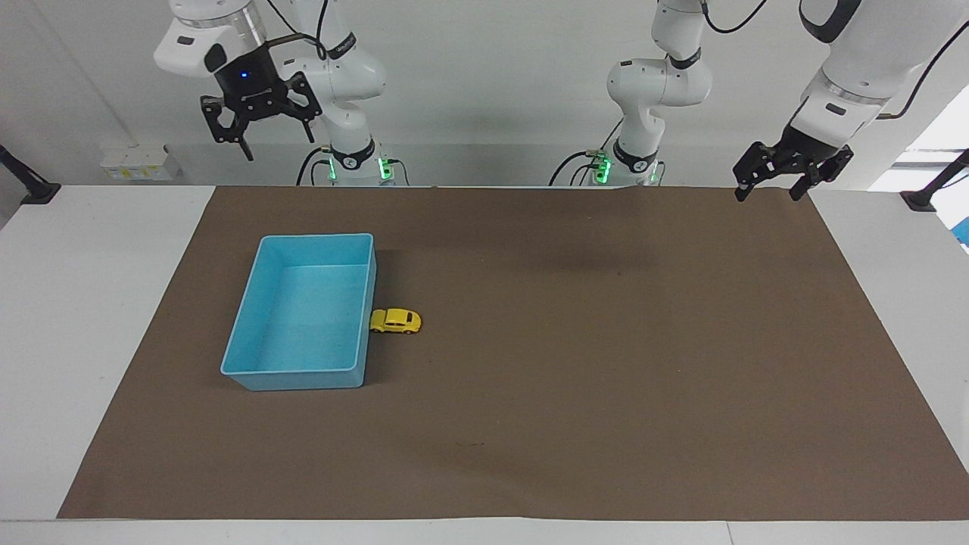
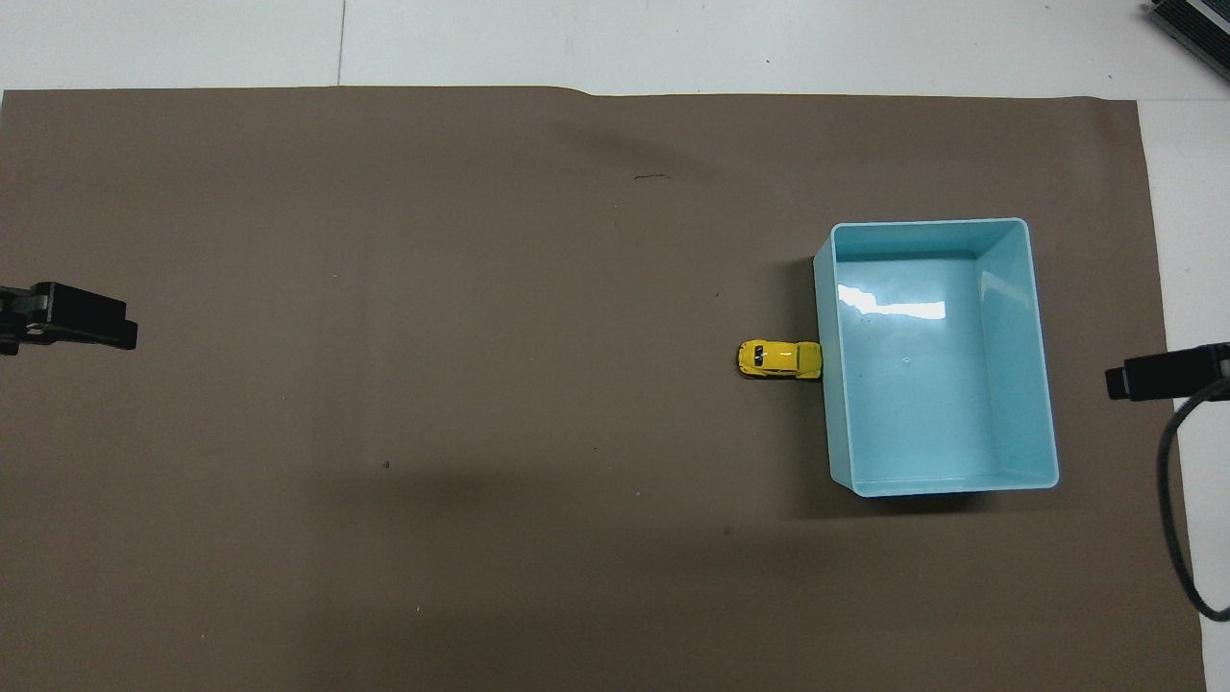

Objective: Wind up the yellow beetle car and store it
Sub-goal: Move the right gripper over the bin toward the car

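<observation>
The yellow beetle car [image 1: 395, 321] [image 2: 779, 359] stands on the brown mat, touching the long wall of the blue bin [image 1: 303, 238] [image 2: 927, 223] on the side toward the left arm's end of the table. Nothing lies in the bin. My right gripper [image 1: 278, 147] [image 2: 1168, 370] hangs open and high, in front of its arm's base and apart from bin and car. Held up over the mat's edge at its own end is my left gripper [image 1: 768, 195] [image 2: 72, 315], open with nothing in it.
The brown mat [image 1: 575, 393] covers most of the white table [image 1: 83, 303]. A small white and yellow box [image 1: 136, 163] sits beside the right arm's base. Black clamp mounts [image 1: 920, 198] stand at the table's corners near the robots. A black cable [image 2: 1168, 500] hangs from the right arm.
</observation>
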Controlling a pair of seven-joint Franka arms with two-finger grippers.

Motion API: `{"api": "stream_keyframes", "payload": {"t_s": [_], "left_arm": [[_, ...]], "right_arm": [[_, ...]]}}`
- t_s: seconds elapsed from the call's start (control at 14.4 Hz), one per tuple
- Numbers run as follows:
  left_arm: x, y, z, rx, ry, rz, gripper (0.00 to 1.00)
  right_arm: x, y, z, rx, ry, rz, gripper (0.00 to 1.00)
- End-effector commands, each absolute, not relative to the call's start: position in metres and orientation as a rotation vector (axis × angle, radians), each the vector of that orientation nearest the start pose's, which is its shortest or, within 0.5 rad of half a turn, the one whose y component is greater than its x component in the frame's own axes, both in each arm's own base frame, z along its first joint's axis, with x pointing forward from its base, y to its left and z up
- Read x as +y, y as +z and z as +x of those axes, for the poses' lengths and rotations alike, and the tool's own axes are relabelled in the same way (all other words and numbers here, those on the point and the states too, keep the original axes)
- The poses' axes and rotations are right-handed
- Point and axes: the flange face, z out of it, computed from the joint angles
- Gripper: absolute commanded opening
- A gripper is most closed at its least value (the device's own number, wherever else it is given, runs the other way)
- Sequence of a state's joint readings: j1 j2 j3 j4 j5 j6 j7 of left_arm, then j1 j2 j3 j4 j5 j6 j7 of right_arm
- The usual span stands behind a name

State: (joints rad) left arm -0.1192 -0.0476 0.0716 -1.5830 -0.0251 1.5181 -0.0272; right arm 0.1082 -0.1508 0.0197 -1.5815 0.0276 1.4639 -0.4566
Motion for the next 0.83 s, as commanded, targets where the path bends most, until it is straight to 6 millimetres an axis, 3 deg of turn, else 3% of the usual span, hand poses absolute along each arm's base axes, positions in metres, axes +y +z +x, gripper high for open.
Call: {"api": "stream_keyframes", "payload": {"t_s": [0.0,0.21,0.42,0.62,0.76], "left_arm": [[-0.024,0.645,0.533,0.014,0.042,-3.157,1.00],[-0.024,0.645,0.533,0.014,0.040,-3.157,1.00],[-0.024,0.645,0.533,0.014,0.042,-3.157,1.00],[-0.024,0.645,0.533,0.014,0.042,-3.157,1.00],[-0.024,0.645,0.533,0.011,0.042,-3.157,1.00]], "right_arm": [[0.080,0.674,0.498,-1.382,-0.159,-2.822,1.00],[0.114,0.637,0.526,-1.847,-0.153,-2.547,1.00],[0.149,0.595,0.531,-1.939,-0.114,-2.456,1.00],[0.171,0.524,0.541,-1.979,-0.116,-2.428,1.00],[0.185,0.487,0.548,-2.018,-0.080,-2.407,1.00]]}}
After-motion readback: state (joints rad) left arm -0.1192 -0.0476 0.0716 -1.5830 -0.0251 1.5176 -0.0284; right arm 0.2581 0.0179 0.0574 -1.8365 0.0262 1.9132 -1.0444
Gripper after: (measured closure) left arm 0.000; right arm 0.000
